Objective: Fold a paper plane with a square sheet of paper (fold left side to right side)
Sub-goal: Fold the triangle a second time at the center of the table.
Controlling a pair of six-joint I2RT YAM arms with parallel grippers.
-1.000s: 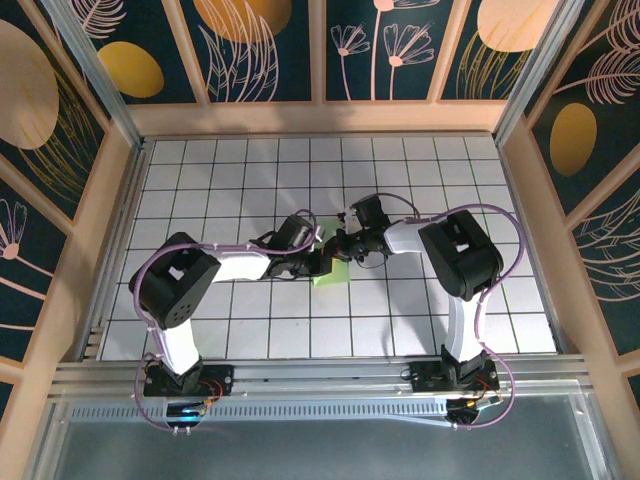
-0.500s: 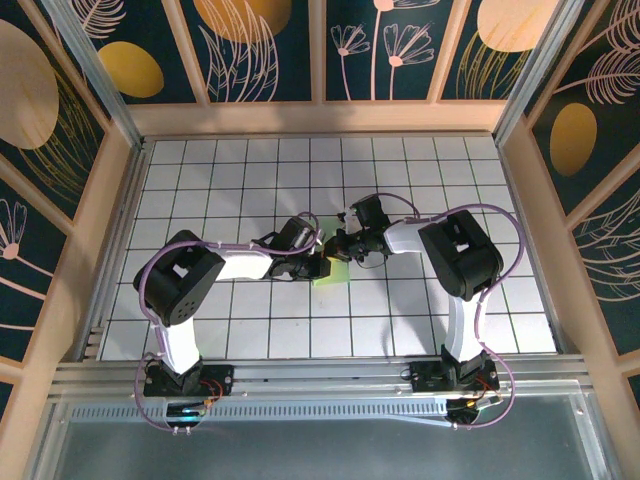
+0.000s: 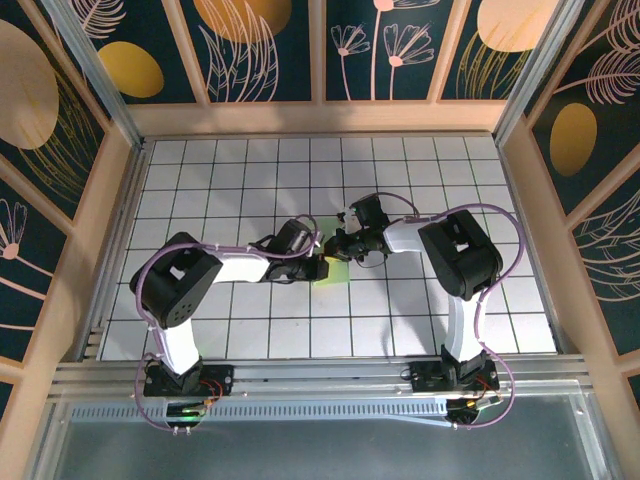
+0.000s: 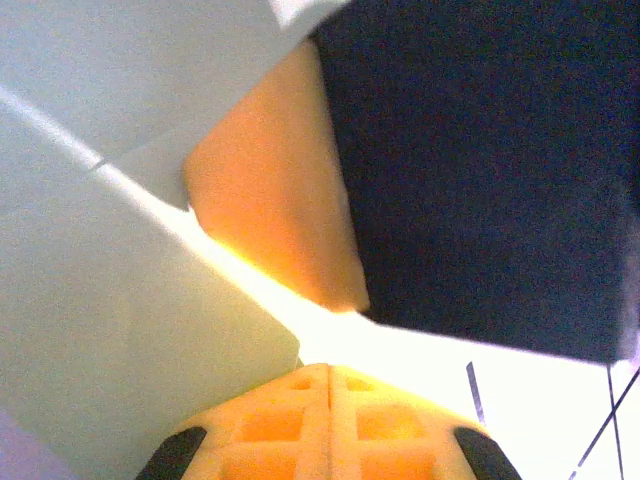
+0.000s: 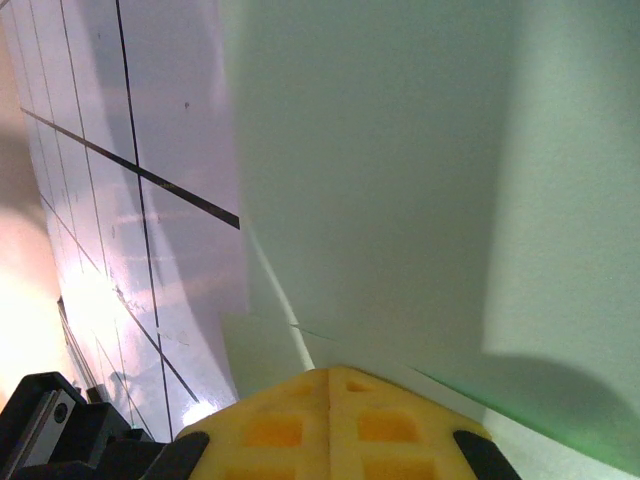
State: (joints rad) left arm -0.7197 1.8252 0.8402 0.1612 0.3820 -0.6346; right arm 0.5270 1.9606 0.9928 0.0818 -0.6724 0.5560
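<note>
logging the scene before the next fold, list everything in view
sheet of paper: 1, pale green, mid-table under both tools
table: 1, white with dark grid, enclosure floor
wall panels: several, dark blue with plant prints, around the table
rail: 1, silver, near edge by the arm bases
left arm, right arm: 2, black and white, purple cables, reaching to the paper
left tool: 1, yellow pads, shut, at the paper
right tool: 1, yellow pads, shut, on the paper

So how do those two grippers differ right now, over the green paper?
The left gripper reaches in from the left, at the nearer part of the sheet of paper; the right gripper reaches in from the right, slightly farther back. The left one's camera faces the other's orange finger; the right one's sees paper and gridded table. Both are shut, yellow-orange tipped, close together.
</note>
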